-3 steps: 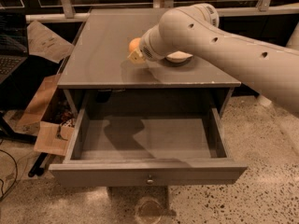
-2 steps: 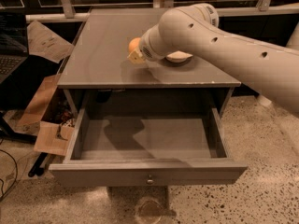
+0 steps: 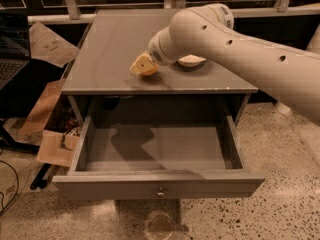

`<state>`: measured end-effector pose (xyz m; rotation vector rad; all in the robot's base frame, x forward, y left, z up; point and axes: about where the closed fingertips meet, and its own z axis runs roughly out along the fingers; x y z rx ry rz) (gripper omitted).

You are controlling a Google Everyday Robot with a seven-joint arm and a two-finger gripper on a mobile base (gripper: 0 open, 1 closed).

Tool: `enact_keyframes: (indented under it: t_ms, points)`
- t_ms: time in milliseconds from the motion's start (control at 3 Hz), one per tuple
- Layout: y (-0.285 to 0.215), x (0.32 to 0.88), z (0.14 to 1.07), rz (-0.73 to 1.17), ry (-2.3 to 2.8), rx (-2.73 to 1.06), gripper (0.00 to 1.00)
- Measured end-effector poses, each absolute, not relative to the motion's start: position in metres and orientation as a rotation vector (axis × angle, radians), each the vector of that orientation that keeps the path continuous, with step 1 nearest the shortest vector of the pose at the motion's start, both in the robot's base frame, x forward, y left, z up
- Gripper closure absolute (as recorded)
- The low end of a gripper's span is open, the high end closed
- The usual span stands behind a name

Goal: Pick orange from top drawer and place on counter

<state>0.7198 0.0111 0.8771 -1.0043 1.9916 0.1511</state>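
Orange [image 3: 150, 71] right at my gripper [image 3: 143, 65], low over the counter [image 3: 107, 46] near its front edge, about mid-width. Only an orange sliver shows under the pale gripper. Whether I'm clamped on it or have let go, I cannot tell. It's round, so I can't read a long axis or a facing. One orange, that's the count. Just behind my wrist, one white bowl [image 3: 192, 61] peeks out on the counter, mostly hidden by my arm [image 3: 240, 46], which comes in from the right. Below, one top drawer [image 3: 125, 183] stands pulled fully out, one small knob [image 3: 160, 192] at the centre of its front. On the left floor lie cardboard pieces [image 3: 50, 146].
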Motion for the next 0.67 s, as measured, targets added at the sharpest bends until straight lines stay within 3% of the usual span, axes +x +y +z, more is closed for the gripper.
enact_keyframes:
  t_ms: [667]
  points:
    - [0.0113,0.7198,0.8771,0.151,1.992,-1.004,0.00]
